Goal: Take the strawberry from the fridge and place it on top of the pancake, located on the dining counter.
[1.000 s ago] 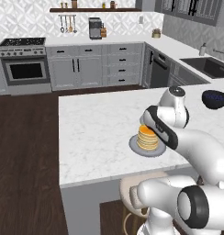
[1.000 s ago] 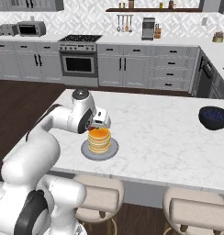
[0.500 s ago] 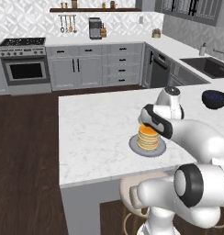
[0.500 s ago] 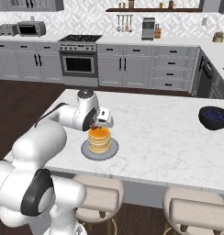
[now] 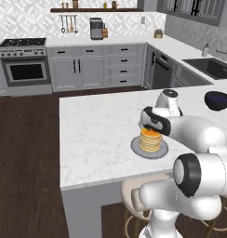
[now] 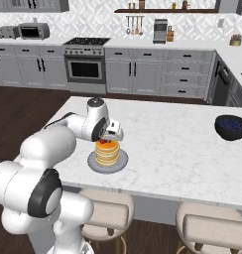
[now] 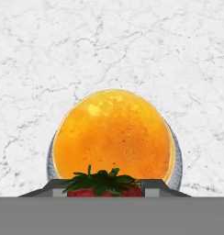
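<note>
We are holding our claw point(image 7: 103, 189) just above the pancake point(image 7: 114, 134), its fingers clamping the strawberry point(image 7: 103, 184), plate point(image 5: 135, 148) resting on the dining counter point(image 5: 96, 125), dark bowl point(image 6: 231, 127) sitting well apart

Even, bright rendered light is seen throughout; no glare or blur. No shadow is cast around the plate point(image 5: 150, 149) on the surface point(image 5: 96, 135).
</note>
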You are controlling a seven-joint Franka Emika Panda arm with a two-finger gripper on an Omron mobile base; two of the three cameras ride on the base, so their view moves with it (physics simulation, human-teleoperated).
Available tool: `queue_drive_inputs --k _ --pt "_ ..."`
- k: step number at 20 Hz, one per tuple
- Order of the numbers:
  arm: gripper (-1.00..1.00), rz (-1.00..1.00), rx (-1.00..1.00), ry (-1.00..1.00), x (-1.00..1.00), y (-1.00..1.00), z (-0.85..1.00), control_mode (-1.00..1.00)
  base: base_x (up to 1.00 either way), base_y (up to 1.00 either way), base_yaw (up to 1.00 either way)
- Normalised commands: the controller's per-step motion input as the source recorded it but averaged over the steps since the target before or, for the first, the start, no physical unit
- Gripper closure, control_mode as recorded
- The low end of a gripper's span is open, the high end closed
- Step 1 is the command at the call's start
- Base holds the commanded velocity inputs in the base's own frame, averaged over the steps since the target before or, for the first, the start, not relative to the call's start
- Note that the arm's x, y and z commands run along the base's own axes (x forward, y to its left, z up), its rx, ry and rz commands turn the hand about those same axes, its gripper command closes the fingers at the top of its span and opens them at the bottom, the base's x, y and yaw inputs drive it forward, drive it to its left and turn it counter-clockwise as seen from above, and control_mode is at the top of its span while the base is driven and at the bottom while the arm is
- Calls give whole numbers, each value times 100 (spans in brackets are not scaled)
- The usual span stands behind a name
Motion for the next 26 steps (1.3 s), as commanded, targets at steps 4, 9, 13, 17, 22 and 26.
queue_drive_inputs --k 4,9,13,17,22,26 --pt "100 0 0 3 8 0 -25 -100 0 0 0" --pt "100 0 0 1 14 0 -22 -100 0 0 0" --pt "100 0 0 0 3 0 -2 -100 0 0 0" --pt "100 0 0 0 20 0 6 -100 0 0 0" --pt "100 0 0 0 28 -2 0 -100 0 0 0" --pt "100 0 0 3 0 -1 -14 -100 0 0 0"
